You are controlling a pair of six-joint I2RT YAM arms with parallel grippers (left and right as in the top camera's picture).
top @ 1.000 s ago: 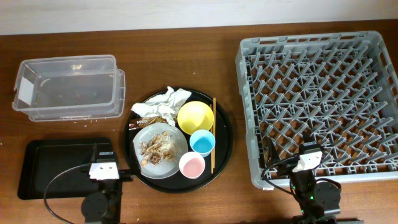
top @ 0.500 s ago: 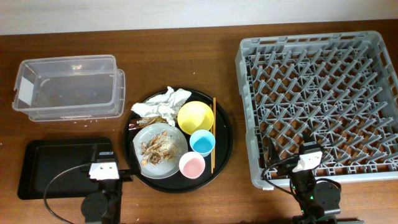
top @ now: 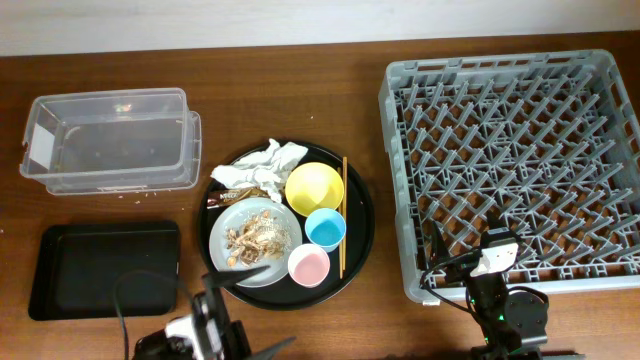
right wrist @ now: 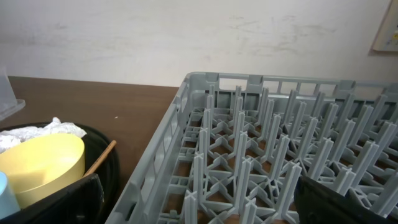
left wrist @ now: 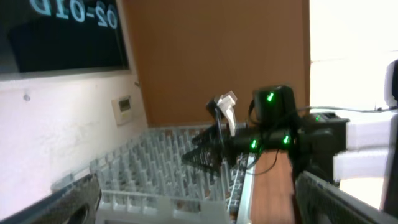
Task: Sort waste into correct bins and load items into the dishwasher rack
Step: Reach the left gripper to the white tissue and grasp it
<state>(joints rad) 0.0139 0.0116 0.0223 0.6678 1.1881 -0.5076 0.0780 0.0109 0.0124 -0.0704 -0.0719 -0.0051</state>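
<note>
Lettering (left wrist: 74,15), cropped, on sign (left wrist: 62,46) beyond rack (left wrist: 161,171).

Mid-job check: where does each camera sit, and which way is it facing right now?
Overhead: above the table, looking straight down on the large grey plastic pegged rack and round black tray; left arm and right arm at the bottom edge.
Left wrist: low, facing sideways across the rack to the right arm; own dark fingers in the bottom corners.
Right wrist: low by the rack's near edge, facing the wall, yellow bowl at left; own fingers in the bottom corners.
Shared: both wrist views show the rack.
</note>
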